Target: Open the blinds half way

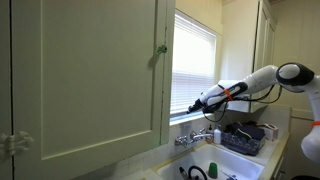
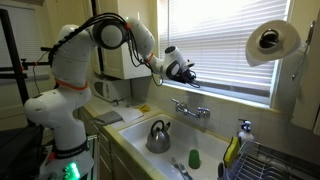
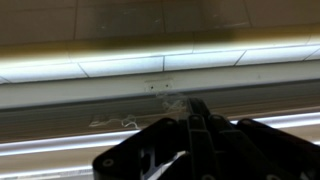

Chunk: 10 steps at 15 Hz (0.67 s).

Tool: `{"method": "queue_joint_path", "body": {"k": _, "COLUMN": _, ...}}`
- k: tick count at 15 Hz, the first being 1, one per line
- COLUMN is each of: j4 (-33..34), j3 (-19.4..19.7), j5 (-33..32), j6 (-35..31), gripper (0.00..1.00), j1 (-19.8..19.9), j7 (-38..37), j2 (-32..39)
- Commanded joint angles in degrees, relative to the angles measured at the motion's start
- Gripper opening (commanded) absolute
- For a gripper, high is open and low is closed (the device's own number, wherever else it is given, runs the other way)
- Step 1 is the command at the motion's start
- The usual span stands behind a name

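Note:
The white slatted blinds (image 1: 196,55) hang fully down over the window in both exterior views (image 2: 225,40), with the bottom rail (image 2: 225,90) close above the sill. My gripper (image 2: 193,75) is stretched out over the sink to the lower edge of the blinds (image 1: 193,106). In the wrist view its black fingers (image 3: 190,106) are shut together with the tips at the bottom rail (image 3: 110,92), next to a small tangle of thin white string (image 3: 176,102). I cannot tell whether the fingers pinch the string.
A large pale-green cabinet door (image 1: 90,70) stands shut beside the window. Below the gripper are the faucet (image 2: 190,108), the sink (image 2: 205,132) with a kettle (image 2: 158,137), and a dish rack (image 2: 275,160). A paper towel roll (image 2: 272,42) hangs near the window.

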State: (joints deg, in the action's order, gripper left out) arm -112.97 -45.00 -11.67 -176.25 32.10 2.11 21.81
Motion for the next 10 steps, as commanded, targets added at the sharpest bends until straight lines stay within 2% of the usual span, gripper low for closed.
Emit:
{"method": "queue_joint_path", "body": {"k": 1, "j4": -2.0, "j3": -1.9, "j5": 1.4, "j6": 5.9, "gripper": 0.0, "j1": 3.1, "j7": 0.2, "j2": -1.4}}
{"method": "queue_joint_path", "body": {"k": 5, "j4": -2.2, "j3": 0.4, "j5": -0.1, "j6": 5.2, "gripper": 0.0, "j1": 2.7, "j7": 0.3, "j2": 1.2}}
{"method": "queue_joint_path", "body": {"k": 10, "j4": -2.3, "j3": 6.6, "j5": -4.0, "j6": -6.5, "gripper": 0.0, "j1": -1.4, "j7": 0.7, "j2": 4.5}}
